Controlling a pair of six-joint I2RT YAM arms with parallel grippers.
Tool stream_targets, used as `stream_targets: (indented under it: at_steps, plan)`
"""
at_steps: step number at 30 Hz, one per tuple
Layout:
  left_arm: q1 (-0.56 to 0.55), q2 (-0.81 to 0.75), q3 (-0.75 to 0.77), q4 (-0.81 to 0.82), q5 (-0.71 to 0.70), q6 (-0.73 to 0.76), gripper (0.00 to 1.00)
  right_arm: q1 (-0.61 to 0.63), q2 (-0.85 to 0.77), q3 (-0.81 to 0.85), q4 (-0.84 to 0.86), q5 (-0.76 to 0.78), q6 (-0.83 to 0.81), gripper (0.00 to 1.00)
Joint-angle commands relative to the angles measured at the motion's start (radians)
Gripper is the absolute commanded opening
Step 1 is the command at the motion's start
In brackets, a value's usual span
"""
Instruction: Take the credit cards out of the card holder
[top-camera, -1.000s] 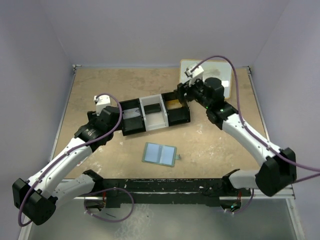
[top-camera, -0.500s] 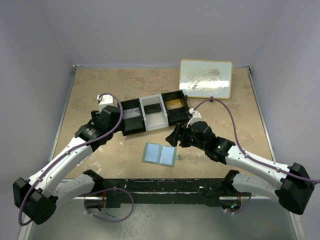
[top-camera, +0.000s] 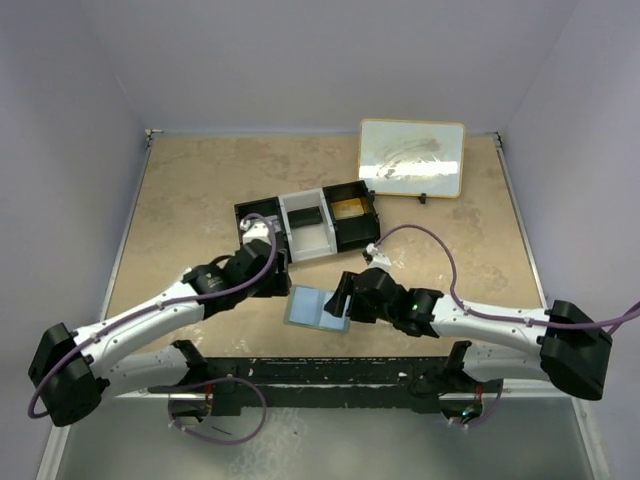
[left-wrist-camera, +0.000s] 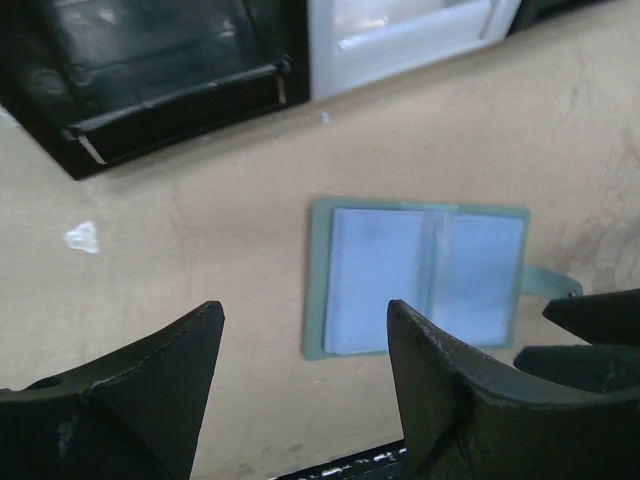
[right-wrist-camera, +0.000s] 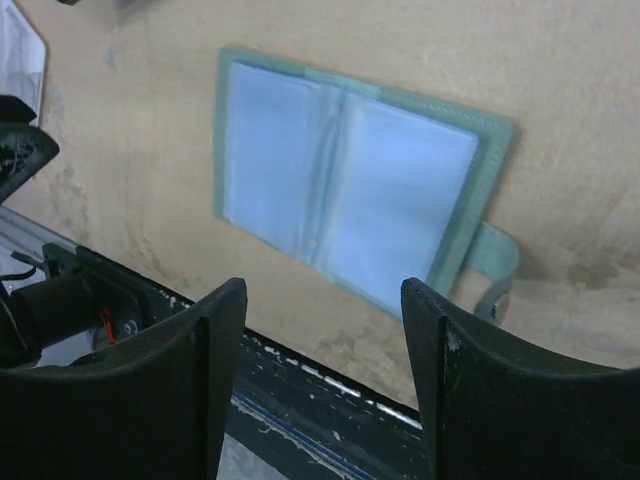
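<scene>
Closest to me, both arms have come back from the far side in the last second, and this is the main change. My right gripper (right-wrist-camera: 325, 300), which one second ago stood over the right end of the tray, now hangs low over the card holder (right-wrist-camera: 300, 180); its fingers are well apart and nothing is between them. My left gripper (left-wrist-camera: 303, 325) has left the left end of the tray and stands just beside the holder on its left side, fingers also apart and holding nothing. The card holder lies open and flat on the table between the two grippers, light blue side up, and it has not moved. In both wrist views its pockets look empty, though the picture is a little soft. Further away, in the tray (top-camera: 316, 240), a dark card (top-camera: 308, 213) lies in the white middle compartment and an orange-tan card (top-camera: 349, 208) in the right compartment. I judge that the cards are already out, and that little or nothing remains. At the far edge, a white board (top-camera: 412, 158) lies untouched.
</scene>
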Motion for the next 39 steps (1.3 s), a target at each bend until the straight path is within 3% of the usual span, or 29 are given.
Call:
stream_targets:
  at_steps: [1,13,24,34,39]
  plan:
    - [-0.077,0.049,-0.026,0.114,0.014,-0.095,0.64,0.005,-0.033,-0.074,0.011,0.009,0.145,0.65]
    - [-0.125,0.176,-0.076,0.220,0.041,-0.116,0.61,-0.087,0.022,-0.153,0.262,-0.133,0.059,0.55]
    - [-0.144,0.236,-0.097,0.272,0.055,-0.110,0.58,-0.103,0.018,-0.175,0.183,-0.095,0.125,0.56]
    - [-0.160,0.294,-0.121,0.310,0.045,-0.124,0.56,-0.116,0.114,-0.210,0.340,-0.164,0.107,0.53]
    - [-0.169,0.304,-0.156,0.326,0.037,-0.141,0.53,-0.118,0.117,-0.183,0.275,-0.140,0.108,0.54]
